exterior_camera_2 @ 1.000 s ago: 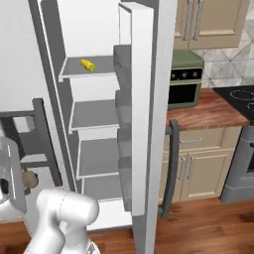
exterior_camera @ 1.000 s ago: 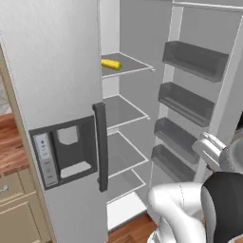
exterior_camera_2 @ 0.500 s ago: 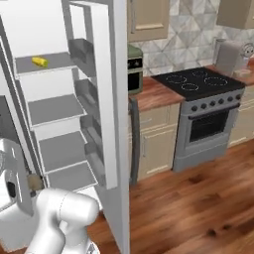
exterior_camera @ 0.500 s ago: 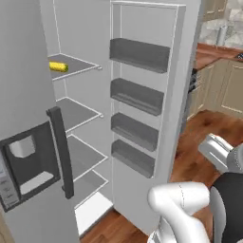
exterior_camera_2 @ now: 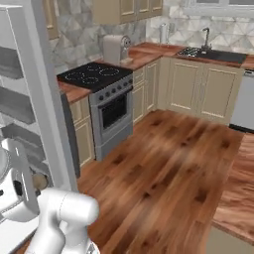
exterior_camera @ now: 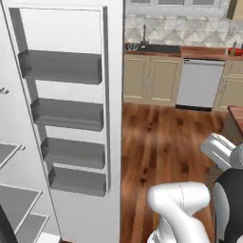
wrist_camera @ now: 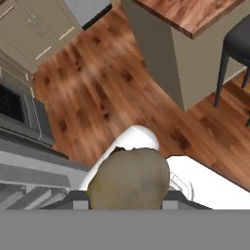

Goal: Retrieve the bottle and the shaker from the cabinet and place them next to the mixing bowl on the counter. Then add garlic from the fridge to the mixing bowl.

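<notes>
Hand view: one garlic [wrist_camera: 129,178] bulb, tan and rounded, sits at 6 o'clock. The gripper [wrist_camera: 128,199] grasps it, a dark finger pressed against each side. One island [wrist_camera: 195,14] with a reddish-brown top lies at 1 o'clock. One black stool [wrist_camera: 238,45] stands just beside it at 2 o'clock. Wood floor [wrist_camera: 97,88] spreads from the centre toward 11 o'clock.

Left base view: one fridge [exterior_camera: 113,123] stands with its door swung wide, taking up the half from 7 to 12 o'clock. The door carries four grey door bins [exterior_camera: 61,66], stacked one above another. White inner shelves [exterior_camera: 19,199] show at 8 o'clock. The counter [exterior_camera: 199,49] runs across at 1 o'clock, over tan cupboards and one grey dishwasher [exterior_camera: 198,84]. A small red shape [exterior_camera: 232,51] rests on the counter's end at 2 o'clock; it is too small to identify. The robot's own white arm rises at 5 o'clock.

Right base view: the garlic [exterior_camera_2: 39,181] appears at 8 o'clock, just beside the edge of the fridge door. That door stands between the bulb and one black-topped stove [exterior_camera_2: 94,75] at 10 o'clock. One pale appliance [exterior_camera_2: 116,47] rests on the counter at 11 o'clock. One sink [exterior_camera_2: 216,55] with one faucet [exterior_camera_2: 205,35] lies at 1 o'clock. The floor stretches between the arm and the counter.
</notes>
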